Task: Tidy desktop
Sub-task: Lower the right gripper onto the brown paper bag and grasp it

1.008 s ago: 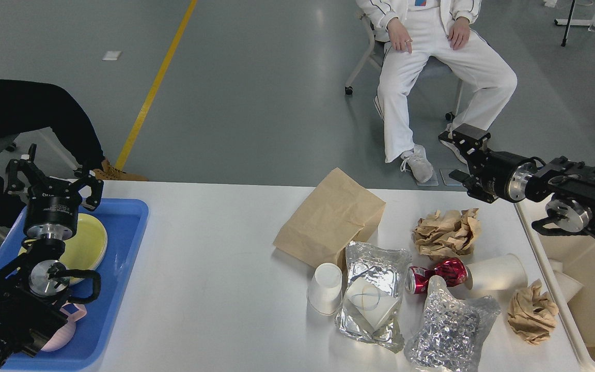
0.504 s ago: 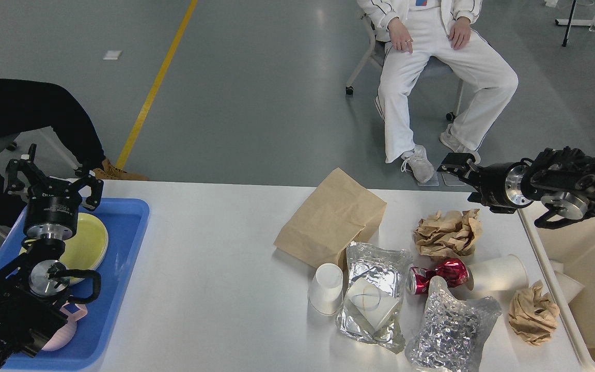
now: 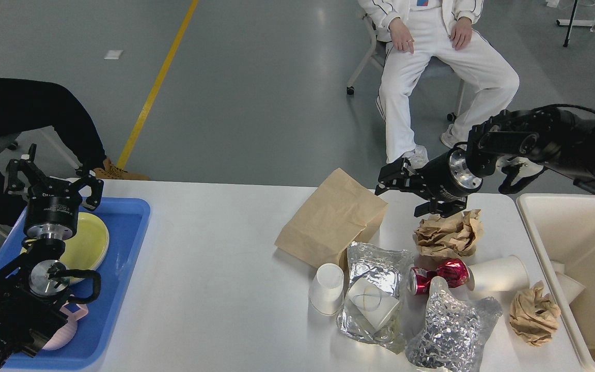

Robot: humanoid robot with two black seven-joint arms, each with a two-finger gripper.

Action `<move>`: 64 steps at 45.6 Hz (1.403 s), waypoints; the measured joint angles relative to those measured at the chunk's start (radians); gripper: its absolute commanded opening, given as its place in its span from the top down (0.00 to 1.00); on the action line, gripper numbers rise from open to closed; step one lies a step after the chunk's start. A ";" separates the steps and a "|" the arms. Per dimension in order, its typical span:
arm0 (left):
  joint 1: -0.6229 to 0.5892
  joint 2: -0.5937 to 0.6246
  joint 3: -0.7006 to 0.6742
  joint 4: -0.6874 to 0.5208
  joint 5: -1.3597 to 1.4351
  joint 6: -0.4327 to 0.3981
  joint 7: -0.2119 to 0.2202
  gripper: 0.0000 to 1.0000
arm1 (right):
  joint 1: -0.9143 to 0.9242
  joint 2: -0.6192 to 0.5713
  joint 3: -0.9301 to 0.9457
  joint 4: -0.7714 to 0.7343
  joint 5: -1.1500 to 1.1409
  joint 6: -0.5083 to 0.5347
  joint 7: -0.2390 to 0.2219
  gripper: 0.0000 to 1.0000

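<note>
The white desktop holds a litter pile at its right half: a brown paper bag, a crumpled brown paper ball, a second paper ball, a crushed red can, two white paper cups, and two silver foil bags. My right gripper is open and empty, hovering above the desktop between the paper bag and the first paper ball. My left gripper is open and empty above the blue tray.
The blue tray holds a yellow plate and a pink item. A cream bin stands at the desktop's right end with white scraps inside. Two seated people are beyond the far edge.
My right arm has swung left from over the cream bin to above the desktop, near the paper bag and paper ball. The left arm has not moved.
</note>
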 measured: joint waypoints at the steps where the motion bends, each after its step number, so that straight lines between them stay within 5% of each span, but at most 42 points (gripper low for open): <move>1: 0.000 0.000 0.000 0.000 0.000 0.000 0.000 0.04 | 0.010 0.011 0.002 0.005 0.000 0.011 0.001 0.00; 26: 0.000 0.000 0.000 0.000 0.000 0.000 0.000 0.04 | 0.243 0.083 -0.047 0.069 0.000 0.089 -0.003 0.00; 32: 0.000 0.000 0.000 0.000 0.000 0.000 0.000 0.04 | 0.144 0.073 -0.016 0.039 0.001 0.037 -0.003 0.00; 43: 0.000 0.000 0.000 0.000 0.001 0.000 0.000 0.04 | -0.130 0.075 0.072 -0.080 0.042 -0.236 -0.011 0.00; 64: 0.000 0.000 0.000 0.000 0.000 0.000 0.000 0.04 | -0.370 0.180 0.136 -0.269 0.044 -0.292 -0.012 0.00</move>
